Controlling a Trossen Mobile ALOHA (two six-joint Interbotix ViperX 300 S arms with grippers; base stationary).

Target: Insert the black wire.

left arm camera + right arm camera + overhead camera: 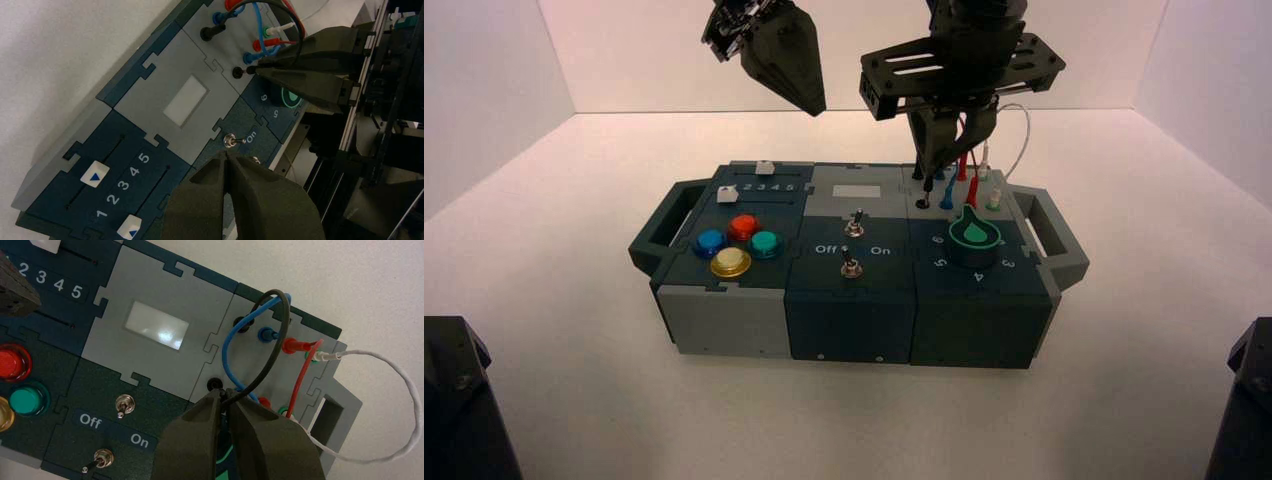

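Black wire (272,347) plug pinched in right claw (227,402) at black socket (215,383), blue wire (227,347) beside (crossing), left claw (229,162) clenched, idle above box.

Black wire (278,335): thin dark cable arching in a loop over the socket panel at the box's right rear. One end is seated in the rear black socket, beside the blue plug. The other end, a slim black plug (251,70), is pinched between closed gripper fingers, its tip just beside the front black socket (237,72) and not seated. The loop crosses over the blue wire. The plug body is mostly hidden by the fingers.
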